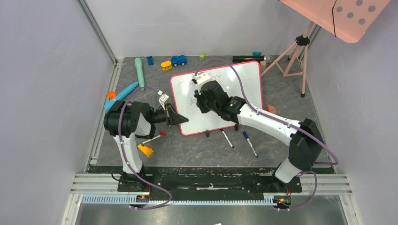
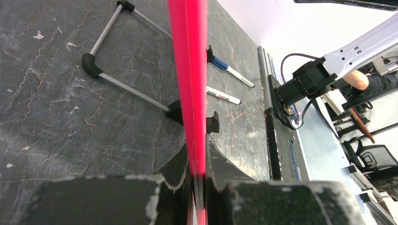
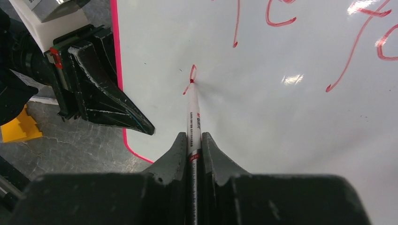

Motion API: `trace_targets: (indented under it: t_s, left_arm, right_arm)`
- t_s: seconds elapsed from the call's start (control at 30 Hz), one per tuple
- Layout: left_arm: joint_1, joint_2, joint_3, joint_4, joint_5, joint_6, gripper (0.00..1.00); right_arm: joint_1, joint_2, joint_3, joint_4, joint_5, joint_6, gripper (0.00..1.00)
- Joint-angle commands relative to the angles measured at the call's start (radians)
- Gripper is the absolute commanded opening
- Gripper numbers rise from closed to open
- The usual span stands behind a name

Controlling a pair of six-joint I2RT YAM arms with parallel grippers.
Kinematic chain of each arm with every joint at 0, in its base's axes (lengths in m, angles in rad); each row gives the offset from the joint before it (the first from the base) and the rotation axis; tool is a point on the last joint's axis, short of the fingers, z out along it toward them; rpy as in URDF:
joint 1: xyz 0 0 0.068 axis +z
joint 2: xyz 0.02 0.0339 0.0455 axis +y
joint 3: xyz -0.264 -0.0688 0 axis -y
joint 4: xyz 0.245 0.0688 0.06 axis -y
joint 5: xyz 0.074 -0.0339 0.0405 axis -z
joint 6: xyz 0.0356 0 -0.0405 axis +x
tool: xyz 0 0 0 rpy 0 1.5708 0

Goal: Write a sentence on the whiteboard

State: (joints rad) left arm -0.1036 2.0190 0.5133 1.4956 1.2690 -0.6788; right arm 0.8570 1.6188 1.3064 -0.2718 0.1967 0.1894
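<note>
Top view bright and even, light from overhead, soft short shadows on the surface (image 1: 197, 150). Right wrist view: glare patches on the whiteboard (image 3: 281, 131) upper right, marker (image 3: 193, 117) throws a faint grey shadow rightward. Left wrist view: background upper right blown out, whiteboard's red edge and left hand (image 2: 197, 161) blurred near lens, wide-angle bending at borders.

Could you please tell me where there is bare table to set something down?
Widest is the front strip of table, between the yellow block and the two loose markers. Another patch lies between the whiteboard and the tripod. Crowded: toys line the back edge, and the left gripper and right gripper sit at the board's left side.
</note>
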Motion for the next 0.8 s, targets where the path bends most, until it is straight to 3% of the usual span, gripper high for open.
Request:
trace_targets:
  t_s: [0.0, 0.77]
  left_arm:
    - [-0.015, 0.005, 0.003, 0.061, 0.049, 0.137, 0.02]
    - [-0.015, 0.007, 0.003, 0.061, 0.049, 0.136, 0.02]
  right_arm:
    - [-0.025, 0.006, 0.029, -0.002, 0.061, -0.02, 0.0]
    - [-0.039, -0.043, -0.065, -0.004, 0.053, 0.005, 0.0]
